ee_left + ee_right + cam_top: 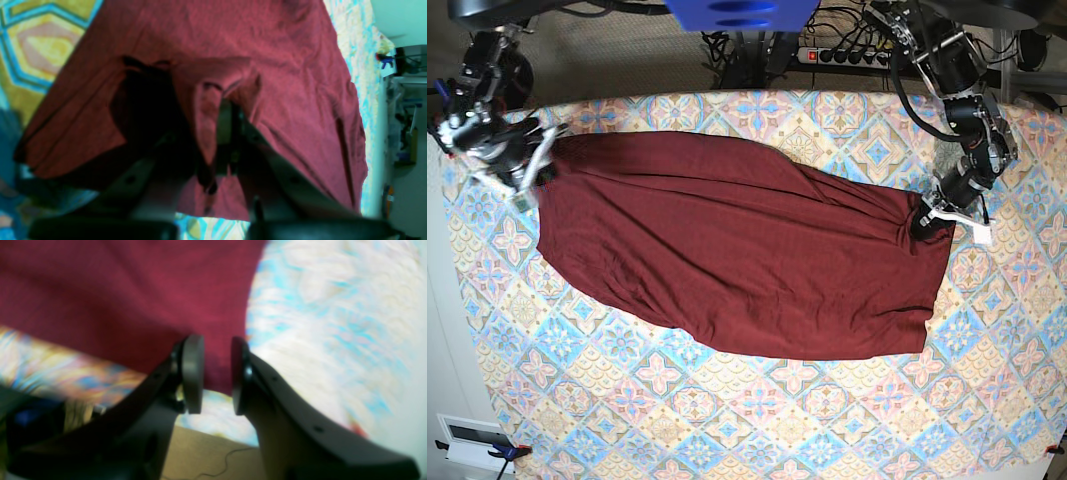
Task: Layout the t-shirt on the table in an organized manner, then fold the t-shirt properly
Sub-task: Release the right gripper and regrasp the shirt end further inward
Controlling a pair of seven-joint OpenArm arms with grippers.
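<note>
While the t-shirt (737,250) stretches lengthwise across the tabletop (757,420), left fingers (217,140) pinch one end; right fingers (217,373) gape above the other.

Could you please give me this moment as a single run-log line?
stage: layout | t-shirt: spread on table | left pincer: shut on t-shirt edge | right pincer: open above opposite edge

right end effector (217,375) parted | t-shirt (126,296) edge below pads; table (333,323) beneath
</note>
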